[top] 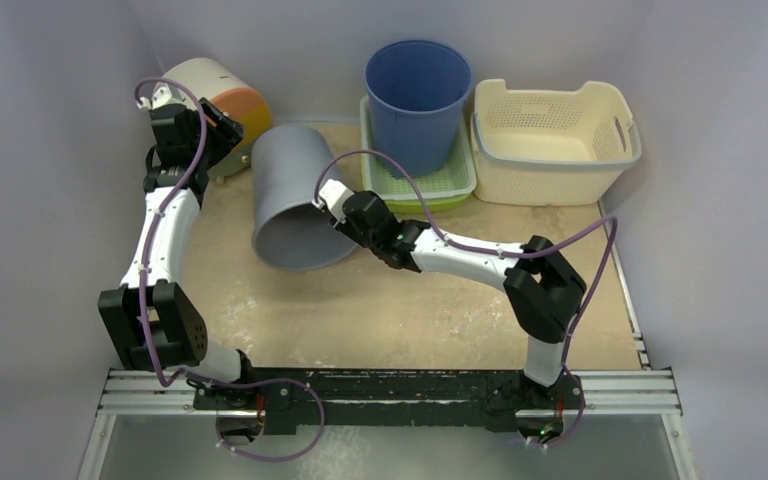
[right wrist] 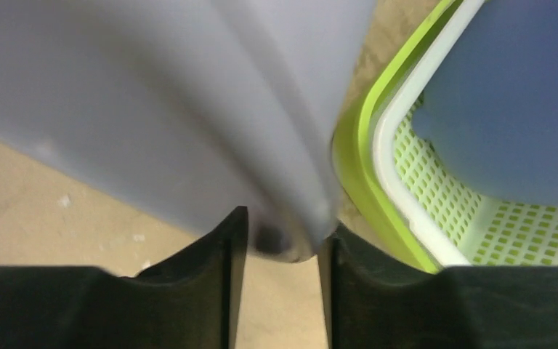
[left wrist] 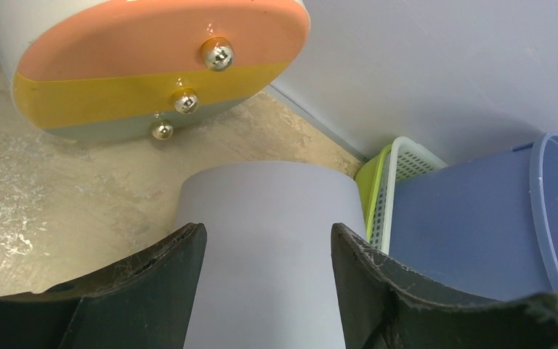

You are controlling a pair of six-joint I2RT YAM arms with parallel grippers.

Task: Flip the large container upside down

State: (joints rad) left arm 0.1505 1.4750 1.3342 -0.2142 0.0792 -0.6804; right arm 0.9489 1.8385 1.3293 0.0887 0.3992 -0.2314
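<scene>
The large grey container (top: 290, 195) lies tilted on its side on the table, its mouth toward the near side. It also shows in the left wrist view (left wrist: 269, 276) and the right wrist view (right wrist: 152, 109). My right gripper (top: 328, 207) is at the right side of the container's mouth. Its jaws (right wrist: 283, 218) are partly open around the rim, one finger inside and one outside. My left gripper (top: 218, 125) hovers open and empty left of the container's base, which shows between its fingers (left wrist: 269, 231) without touching them.
A white drum with an orange and yellow face (top: 215, 85) lies at the back left, close to my left gripper. A blue bucket (top: 417, 95) stands in a green tray (top: 460, 188) right of the grey container. A cream basket (top: 555, 140) is at the back right.
</scene>
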